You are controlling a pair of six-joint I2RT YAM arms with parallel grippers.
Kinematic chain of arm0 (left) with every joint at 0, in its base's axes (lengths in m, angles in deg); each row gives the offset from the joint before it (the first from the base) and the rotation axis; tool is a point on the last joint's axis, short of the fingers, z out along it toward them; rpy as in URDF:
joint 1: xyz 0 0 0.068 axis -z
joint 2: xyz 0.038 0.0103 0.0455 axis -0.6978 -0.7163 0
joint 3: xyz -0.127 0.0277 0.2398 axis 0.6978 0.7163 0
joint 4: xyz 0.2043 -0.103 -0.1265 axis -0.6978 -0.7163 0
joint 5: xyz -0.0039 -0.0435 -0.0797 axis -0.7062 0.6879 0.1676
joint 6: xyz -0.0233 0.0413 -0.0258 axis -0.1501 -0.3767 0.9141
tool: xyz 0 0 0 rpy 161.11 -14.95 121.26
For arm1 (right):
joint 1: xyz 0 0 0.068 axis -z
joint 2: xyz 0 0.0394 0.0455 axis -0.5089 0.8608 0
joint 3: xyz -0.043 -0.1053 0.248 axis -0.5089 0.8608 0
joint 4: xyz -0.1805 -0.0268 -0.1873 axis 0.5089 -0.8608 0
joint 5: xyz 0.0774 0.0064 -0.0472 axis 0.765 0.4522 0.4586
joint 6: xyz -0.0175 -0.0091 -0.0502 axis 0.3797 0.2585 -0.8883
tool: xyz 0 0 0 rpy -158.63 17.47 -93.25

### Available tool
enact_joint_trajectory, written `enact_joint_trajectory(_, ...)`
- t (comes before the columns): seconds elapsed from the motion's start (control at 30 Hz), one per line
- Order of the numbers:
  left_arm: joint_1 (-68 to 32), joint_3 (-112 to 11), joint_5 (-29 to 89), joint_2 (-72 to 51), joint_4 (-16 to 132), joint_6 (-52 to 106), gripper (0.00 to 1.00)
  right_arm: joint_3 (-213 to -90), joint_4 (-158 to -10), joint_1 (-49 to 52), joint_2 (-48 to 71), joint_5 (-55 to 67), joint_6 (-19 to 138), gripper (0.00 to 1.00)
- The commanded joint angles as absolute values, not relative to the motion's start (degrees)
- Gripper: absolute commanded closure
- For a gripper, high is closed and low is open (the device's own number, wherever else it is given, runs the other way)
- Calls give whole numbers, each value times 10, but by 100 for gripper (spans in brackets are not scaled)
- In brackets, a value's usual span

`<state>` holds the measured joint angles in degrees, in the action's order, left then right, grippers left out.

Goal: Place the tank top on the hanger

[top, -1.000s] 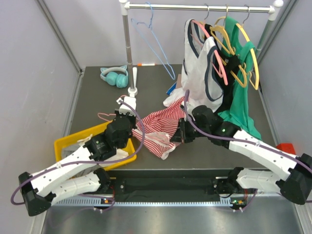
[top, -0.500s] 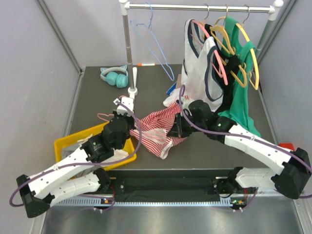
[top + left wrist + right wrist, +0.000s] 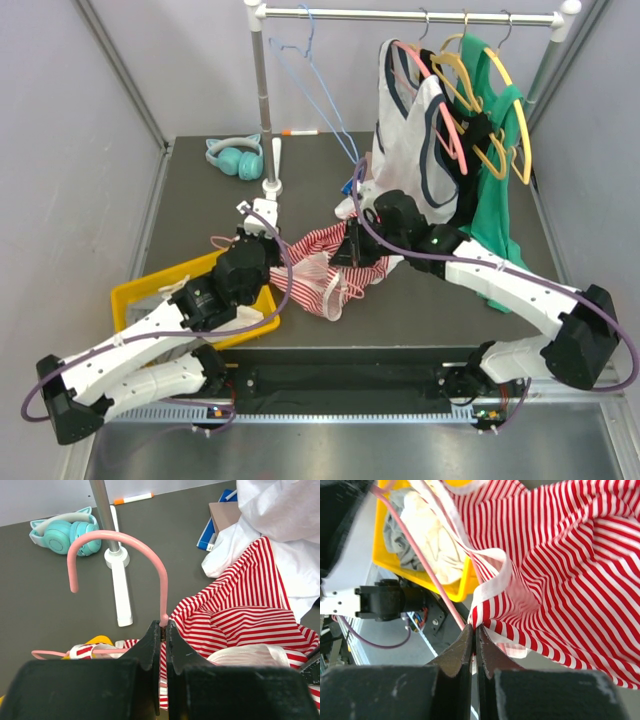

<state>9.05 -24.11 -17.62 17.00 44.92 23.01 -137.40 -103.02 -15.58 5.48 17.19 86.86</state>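
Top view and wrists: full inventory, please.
tank top: 1, red-white striped, table centre, bunched
hanger: 1, salmon-pink, held by its neck, table left
blue hanger: 1, light blue, on rail
white top: 1, white, navy trim, on rail
green garment: 1, green, rail right
headphones: 1, teal, table back-left
marker: 1, white, orange cap, table back
bin: 1, yellow, near-left, cloth inside
left gripper: 1, black, shut on hanger
right gripper: 1, black, shut on tank top

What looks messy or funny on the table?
The striped tank top lies crumpled on the table, not yet neat on the pink hanger. Behind it, white cloth slumps over a blue box. Teal headphones sit oddly among the laundry.
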Motion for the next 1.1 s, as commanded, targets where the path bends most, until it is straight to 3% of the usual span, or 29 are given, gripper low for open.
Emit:
enact_joint_trajectory(0.0, 91, -251, -161, 163, 497, 239, 100, -1413, -995, -163, 58, 177, 864, 100)
enact_joint_trajectory(0.4, 91, -254, -132, 143, 514, 235, 100, -1419, -976, -177, 71, 172, 871, 97)
enact_joint_trajectory(0.47, 91, -255, -131, 144, 513, 234, 100, -1418, -981, -177, 70, 170, 865, 87)
enact_joint_trajectory(0.5, 91, -254, -132, 146, 513, 234, 100, -1420, -983, -177, 64, 168, 861, 68)
enact_joint_trajectory(0.57, 90, -249, -139, 155, 515, 238, 100, -1421, -992, -177, 57, 167, 847, 47)
enact_joint_trajectory(0.6, 90, -247, -135, 158, 516, 237, 100, -1422, -996, -177, 47, 163, 843, 31)
enact_joint_trajectory(0.67, 90, -248, -125, 165, 510, 240, 100, -1424, -1014, -177, 36, 160, 830, 16)
enact_joint_trajectory(0.8, 90, -255, -113, 166, 491, 245, 100, -1429, -1059, -177, -2, 130, 804, 6)
enact_joint_trajectory(1.07, 90, -263, -99, 170, 478, 249, 100, -1395, -1116, -178, -74, 114, 723, 7)
